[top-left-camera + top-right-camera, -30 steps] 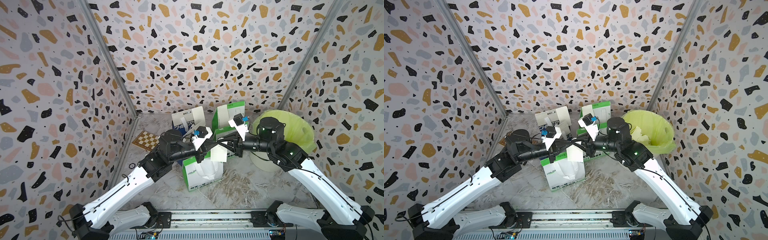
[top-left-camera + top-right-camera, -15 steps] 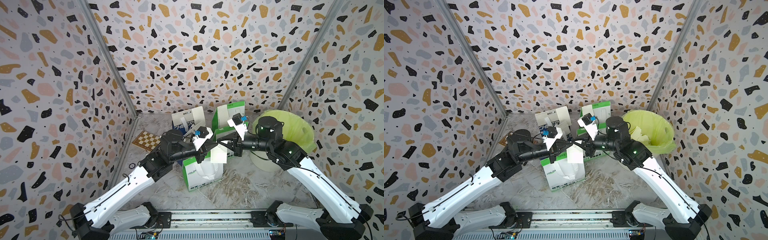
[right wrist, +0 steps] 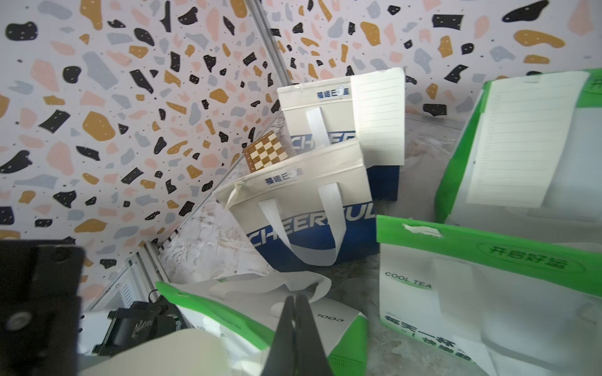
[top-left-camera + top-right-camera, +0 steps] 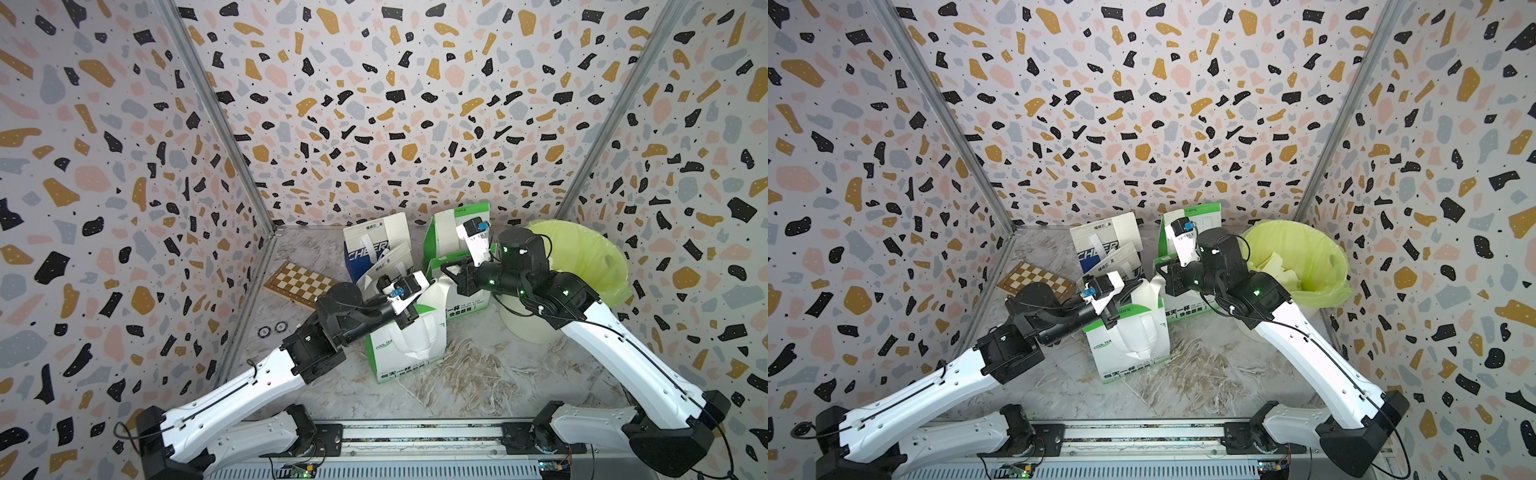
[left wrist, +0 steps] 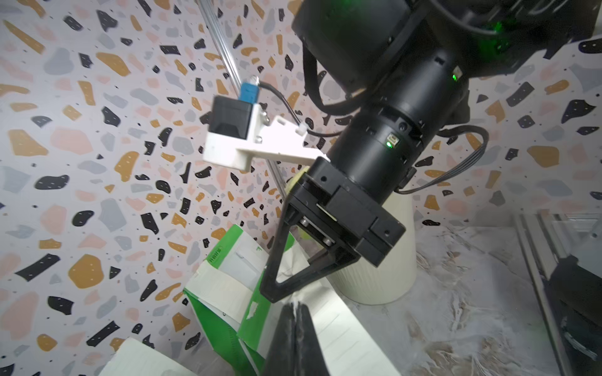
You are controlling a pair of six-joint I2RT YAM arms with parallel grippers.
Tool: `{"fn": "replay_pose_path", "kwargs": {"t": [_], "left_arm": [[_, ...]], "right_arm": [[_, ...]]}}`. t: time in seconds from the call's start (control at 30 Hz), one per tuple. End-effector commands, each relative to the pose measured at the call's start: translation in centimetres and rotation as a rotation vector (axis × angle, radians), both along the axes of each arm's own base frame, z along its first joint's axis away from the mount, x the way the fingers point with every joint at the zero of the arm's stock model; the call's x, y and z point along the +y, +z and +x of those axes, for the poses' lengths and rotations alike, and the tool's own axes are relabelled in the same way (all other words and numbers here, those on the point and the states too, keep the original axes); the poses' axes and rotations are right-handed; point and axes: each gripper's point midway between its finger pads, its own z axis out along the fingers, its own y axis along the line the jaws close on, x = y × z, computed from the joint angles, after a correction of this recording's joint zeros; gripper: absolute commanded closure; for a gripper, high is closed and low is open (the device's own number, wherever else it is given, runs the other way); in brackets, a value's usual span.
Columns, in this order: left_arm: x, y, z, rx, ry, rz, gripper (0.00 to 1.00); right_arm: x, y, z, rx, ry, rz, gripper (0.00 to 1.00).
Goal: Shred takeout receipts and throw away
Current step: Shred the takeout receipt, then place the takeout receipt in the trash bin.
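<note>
A cream receipt [image 5: 338, 328] with faint ruled lines hangs over the front green-and-white bag [image 4: 407, 353]. My left gripper [image 5: 294, 306] is shut on its crumpled top edge. My right gripper [image 5: 277, 294] is shut on the same edge, its tip close to the left one; in the right wrist view its jaws [image 3: 296, 301] are pressed together. In both top views the grippers are nearly tip to tip [image 4: 434, 282] above that bag. Another receipt [image 3: 379, 120] is stuck on the back blue-and-white bag, and one [image 3: 521, 140] on the back green bag. Torn pieces [image 4: 1279, 268] lie in the bin.
The bin with a yellow-green liner [image 4: 582, 257] stands at the right, behind my right arm. Blue-and-white bags [image 3: 309, 208] and green bags [image 3: 472, 293] crowd the back middle. A checkerboard [image 4: 299, 284] lies at the back left, with two small round discs [image 4: 272, 329] near the left wall.
My right gripper has closed on the receipt's edge beside the left gripper. The right wrist has dropped slightly; the receipt stays between the two tips.
</note>
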Motion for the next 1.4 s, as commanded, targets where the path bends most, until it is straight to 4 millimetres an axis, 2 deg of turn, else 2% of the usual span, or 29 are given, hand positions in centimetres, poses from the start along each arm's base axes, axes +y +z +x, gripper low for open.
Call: {"fn": "replay_pose_path", "kwargs": {"t": [0.0, 0.2, 0.33, 0.47, 0.63, 0.73, 0.8, 0.87, 1.0, 1.1, 1.2, 1.3, 1.37], "left_arm": [[2.4, 5.3, -0.4, -0.127, 0.068, -0.198, 1.0], [4.0, 6.1, -0.4, -0.095, 0.109, -0.275, 1.0], [6.1, 7.3, 0.4, -0.07, 0.204, -0.362, 1.0], [7.3, 8.1, 1.0, -0.047, 0.262, -0.4, 1.0], [6.1, 7.9, 1.3, -0.001, 0.231, -0.355, 1.0], [4.6, 7.6, 1.3, 0.036, 0.18, -0.312, 1.0], [3.5, 7.2, 1.1, 0.058, 0.138, -0.285, 1.0], [2.8, 6.8, 1.2, 0.082, 0.113, -0.267, 1.0], [1.9, 6.3, 1.3, 0.112, 0.084, -0.253, 1.0], [1.4, 6.0, 1.3, 0.129, 0.067, -0.248, 1.0], [1.0, 5.7, 1.2, 0.145, 0.05, -0.242, 1.0], [0.6, 5.4, 1.2, 0.16, 0.035, -0.239, 1.0], [0.4, 5.3, 1.2, 0.168, 0.027, -0.236, 1.0]], "right_arm": [[-2.2, 0.4, 1.3, 0.014, -0.11, 0.01, 1.0], [-6.6, 1.0, 3.5, -0.005, -0.206, 0.006, 1.0], [-10.0, 1.2, 4.8, -0.016, -0.274, -0.01, 1.0], [-13.1, 3.3, 5.6, -0.051, -0.327, 0.023, 1.0], [-17.1, 7.2, 6.3, -0.129, -0.413, 0.052, 1.0], [-20.6, 8.6, 6.9, -0.165, -0.499, 0.066, 1.0], [-23.4, 8.9, 7.2, -0.182, -0.583, 0.057, 1.0], [-26.0, 8.5, 7.4, -0.189, -0.689, 0.008, 1.0], [-30.4, 5.7, 7.4, -0.15, -0.892, -0.085, 1.0], [-31.6, 3.1, 7.2, -0.094, -0.937, -0.098, 1.0], [-30.4, 0.8, 7.5, -0.03, -0.868, -0.079, 0.8], [-28.5, -0.6, 7.9, 0.025, -0.759, -0.029, 0.5], [-27.6, -1.1, 8.2, 0.062, -0.707, -0.008, 0.39]]}}
